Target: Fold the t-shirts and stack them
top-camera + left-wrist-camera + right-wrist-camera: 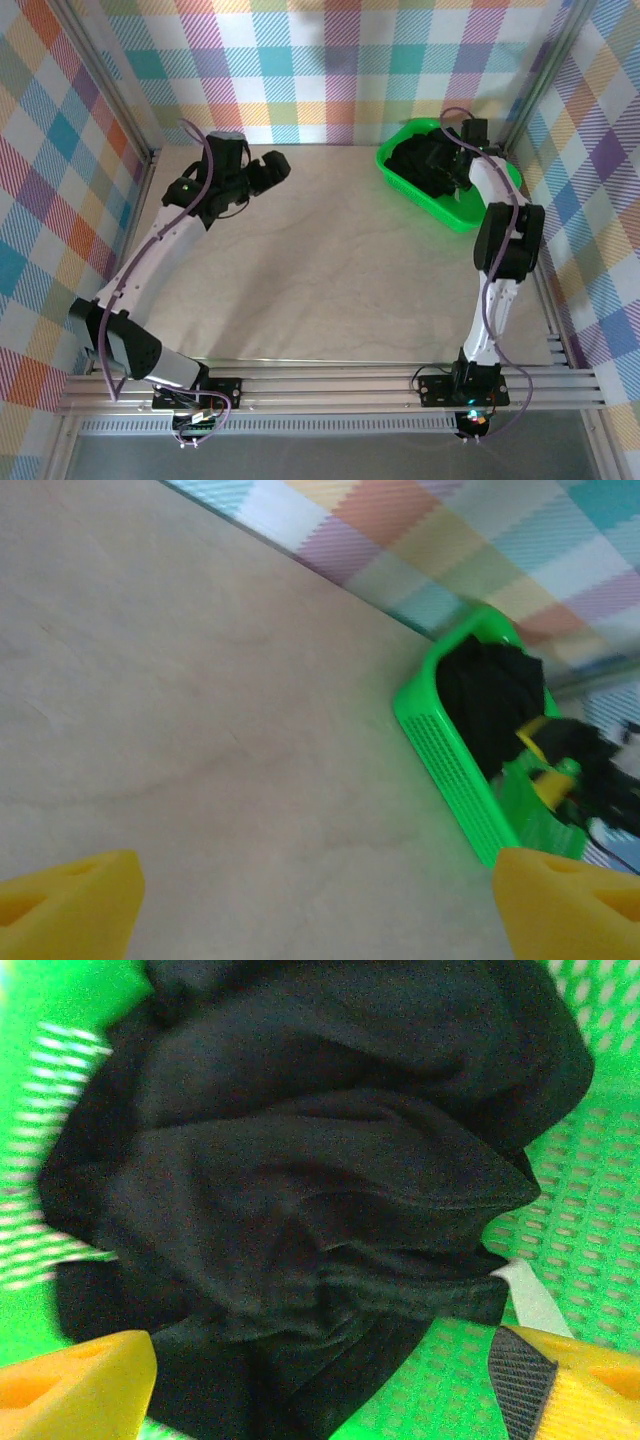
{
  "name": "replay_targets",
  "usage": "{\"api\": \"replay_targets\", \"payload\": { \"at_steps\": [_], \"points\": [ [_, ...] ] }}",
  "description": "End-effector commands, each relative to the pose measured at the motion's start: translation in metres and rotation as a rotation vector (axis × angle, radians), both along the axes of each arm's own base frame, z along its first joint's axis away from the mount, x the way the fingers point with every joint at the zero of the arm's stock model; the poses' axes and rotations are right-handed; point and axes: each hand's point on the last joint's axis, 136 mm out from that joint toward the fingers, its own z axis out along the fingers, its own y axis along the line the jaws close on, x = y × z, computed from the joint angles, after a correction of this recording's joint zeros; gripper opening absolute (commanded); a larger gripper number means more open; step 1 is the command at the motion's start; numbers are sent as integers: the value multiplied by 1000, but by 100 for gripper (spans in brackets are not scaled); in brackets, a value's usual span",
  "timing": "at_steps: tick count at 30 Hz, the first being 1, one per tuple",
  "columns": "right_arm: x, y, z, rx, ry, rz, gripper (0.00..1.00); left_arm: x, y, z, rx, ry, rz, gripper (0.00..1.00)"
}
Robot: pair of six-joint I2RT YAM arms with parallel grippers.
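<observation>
Over the basket (pixel 450 770), your right gripper (pixel 315 1370) gapes wide above crumpled black shirts (pixel 300 1180), gripping nothing; well left of it, your left gripper (pixel 320 895) gapes too, empty.

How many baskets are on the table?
1. The green mesh basket sits at the far right corner of the table, holding black t-shirts; the open right gripper is over them.

Spread right pincer (pixel 320 1385) over t-shirts (pixel 300 1180) in basket (pixel 590 1190).
</observation>
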Motion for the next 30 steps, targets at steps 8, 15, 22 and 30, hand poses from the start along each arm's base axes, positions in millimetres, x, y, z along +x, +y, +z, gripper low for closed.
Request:
{"api": "replay_targets", "payload": {
  "at_steps": [8, 15, 22, 30],
  "points": [
    [35, 17, -22, 178, 8, -13, 31, -53, 20, -2, 10, 47, 27, 82],
    [22, 12, 87, 82, -294, -89, 0, -50, 18, -15, 16, 73, 30, 77],
    [-21, 22, 236, 36, -608, -111, 0, -35, 8, -25, 7, 96, 18, 75],
    [-79, 66, 412, 46, -979, 39, 0, -28, 13, -22, 34, 101, 55, 75]
  ]
}}
